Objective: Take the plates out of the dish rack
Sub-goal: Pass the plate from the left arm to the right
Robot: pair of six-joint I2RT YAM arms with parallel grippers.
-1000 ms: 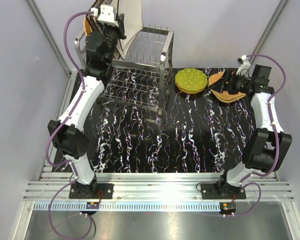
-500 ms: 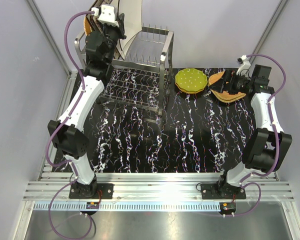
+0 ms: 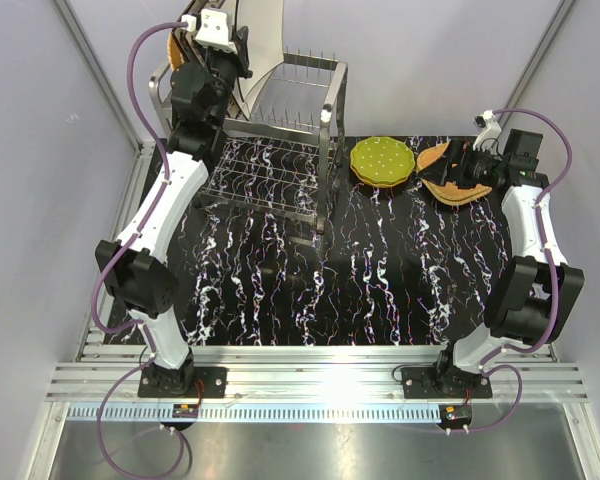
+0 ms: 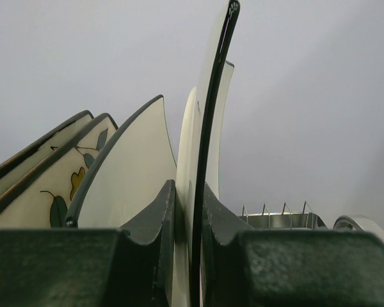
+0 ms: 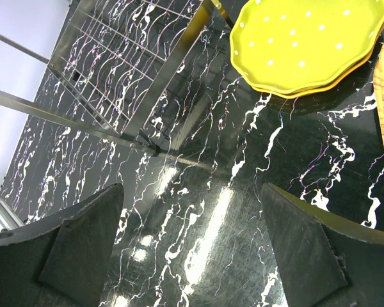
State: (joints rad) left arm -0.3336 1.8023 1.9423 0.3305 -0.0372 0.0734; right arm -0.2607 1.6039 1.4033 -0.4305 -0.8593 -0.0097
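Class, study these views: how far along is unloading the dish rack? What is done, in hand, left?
Done: green dotted plates and wicker plates lie on the table. In hand: the left gripper is clamped on a cream plate atop the dish rack; the right gripper is open, empty. Left: several other cream plates standing in the rack.

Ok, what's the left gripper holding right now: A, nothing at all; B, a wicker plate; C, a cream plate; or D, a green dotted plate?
C: the left wrist view shows the left gripper pinched shut on the dark-rimmed edge of an upright cream plate.
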